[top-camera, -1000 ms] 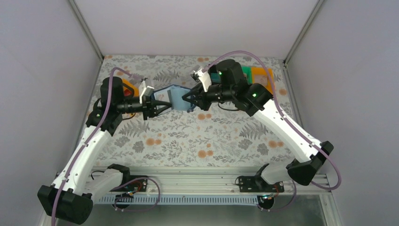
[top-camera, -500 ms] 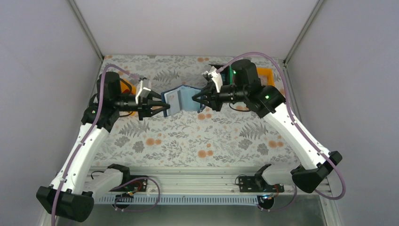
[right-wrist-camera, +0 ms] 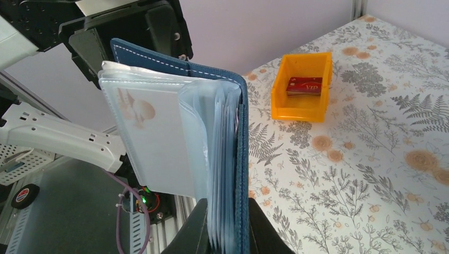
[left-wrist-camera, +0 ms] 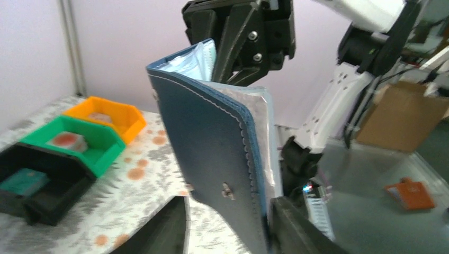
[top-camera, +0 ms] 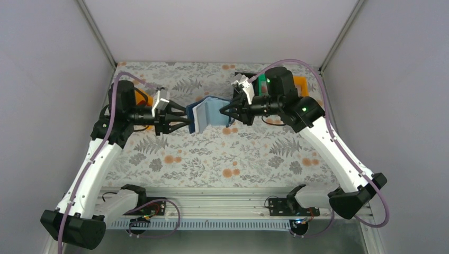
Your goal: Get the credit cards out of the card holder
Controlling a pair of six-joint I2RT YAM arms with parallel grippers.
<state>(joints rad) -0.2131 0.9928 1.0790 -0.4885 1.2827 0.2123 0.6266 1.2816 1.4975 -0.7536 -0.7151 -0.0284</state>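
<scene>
1. Card holder (top-camera: pixel 208 113) held up in air over rear-mid of floral tabletop (top-camera: pixel 212 159), open, clear sleeves (right-wrist-camera: pixel 159 143) fanned out.
2. R claw (top-camera: pixel 226 112) pinching holder's lower edge, navy cover (right-wrist-camera: pixel 242 174) + sleeves between its fingers.
3. L claw (top-camera: pixel 186 119) spread, fingers either side of other cover's lower corner; actual grip unclear.
4. Red VIP card (right-wrist-camera: pixel 304 85) lies in orange bin (right-wrist-camera: pixel 302 106); teal card (left-wrist-camera: pixel 21 181) in black bin (left-wrist-camera: pixel 50 206).

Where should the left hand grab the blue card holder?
Probably the outer edge of its navy cover, approached from the left. The right hand pinches the other cover, so the card holder hangs open, that flap facing the left hand.
</scene>
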